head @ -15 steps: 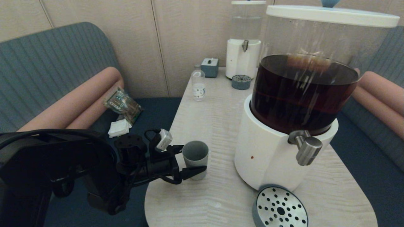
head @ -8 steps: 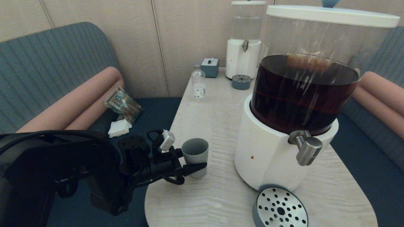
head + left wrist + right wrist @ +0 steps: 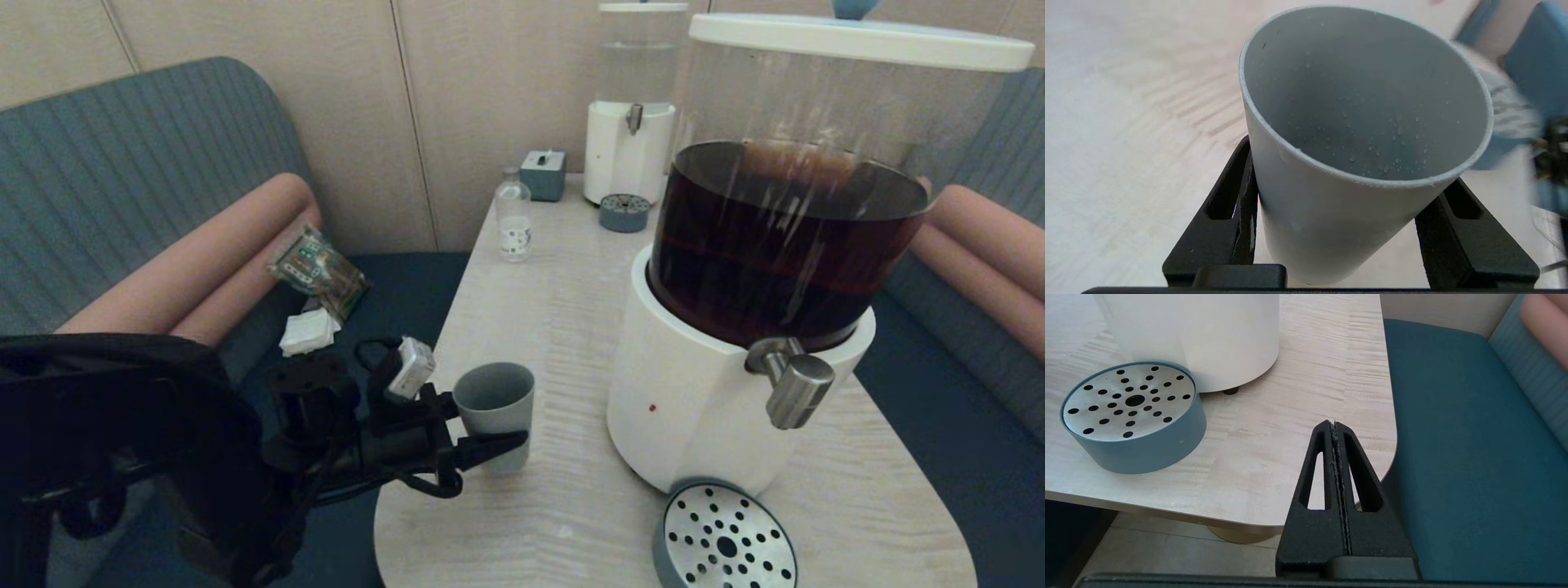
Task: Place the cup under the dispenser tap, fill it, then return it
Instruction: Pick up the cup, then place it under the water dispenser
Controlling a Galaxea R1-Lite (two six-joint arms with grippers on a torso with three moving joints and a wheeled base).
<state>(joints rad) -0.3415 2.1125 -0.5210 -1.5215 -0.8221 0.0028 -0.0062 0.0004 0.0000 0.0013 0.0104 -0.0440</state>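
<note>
Head view gives you the left gripper [image 3: 482,425] clamped on the cup [image 3: 494,412], one finger on each side of its lower wall. The cup sits left of the dispenser [image 3: 694,408], near the table [image 3: 555,327] edge; you cannot tell whether its base touches the wood. It leans slightly in the grasp and is empty, with only droplets inside. The low side grip probably keeps the rim free to pass beneath the tap [image 3: 796,388]. That tap projects from the dispenser's front right, above the drip tray [image 3: 725,539], so you can carry the cup across the open table in front of the white base. Behind the dispenser are a bottle [image 3: 513,216] and a smaller dispenser [image 3: 629,106], well apart from the route. Your right gripper [image 3: 1336,430] is fully closed on nothing, parked right of the tray by the table edge.
</note>
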